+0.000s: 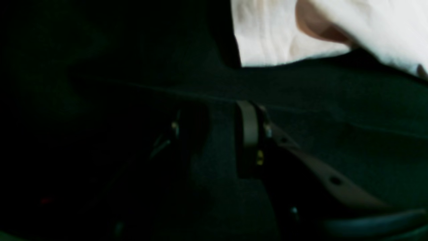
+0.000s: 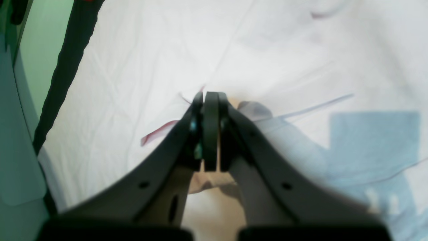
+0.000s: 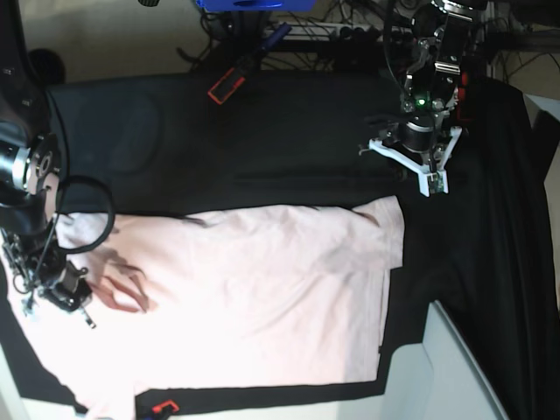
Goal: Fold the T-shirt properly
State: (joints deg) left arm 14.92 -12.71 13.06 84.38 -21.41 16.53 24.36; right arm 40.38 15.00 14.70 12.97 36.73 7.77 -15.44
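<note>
Pinching was the step in hand: the right gripper [image 2: 210,100] had its jaws clenched on a small ridge of the T-shirt [image 3: 254,297], with pink fabric puckered up between and beneath the fingers in the right wrist view. From the base view that grip sat near the shirt's edge on the view's left side, where a dark crease radiated from the contact. The left gripper [image 1: 217,134] was part-way apart, jaws released with nothing between them, only black table cloth [image 3: 262,140] under it; a corner of the shirt showed at the top of its wrist view, apart from the fingers. In the base view the left arm hung over the cloth beyond the shirt's upper right corner, near but not touching it. The shirt lay spread flat across the near half of the table, plain side up, wrinkled, sleeve corner at the upper right. My read: early in the fold, first grasp only just made on one side. Next move probably needed the left gripper to come down onto that near corner and close before any lift, so both ends rose together. Risk: the right pinch may have caught only the top layer; couldn't tell from these views.
</note>
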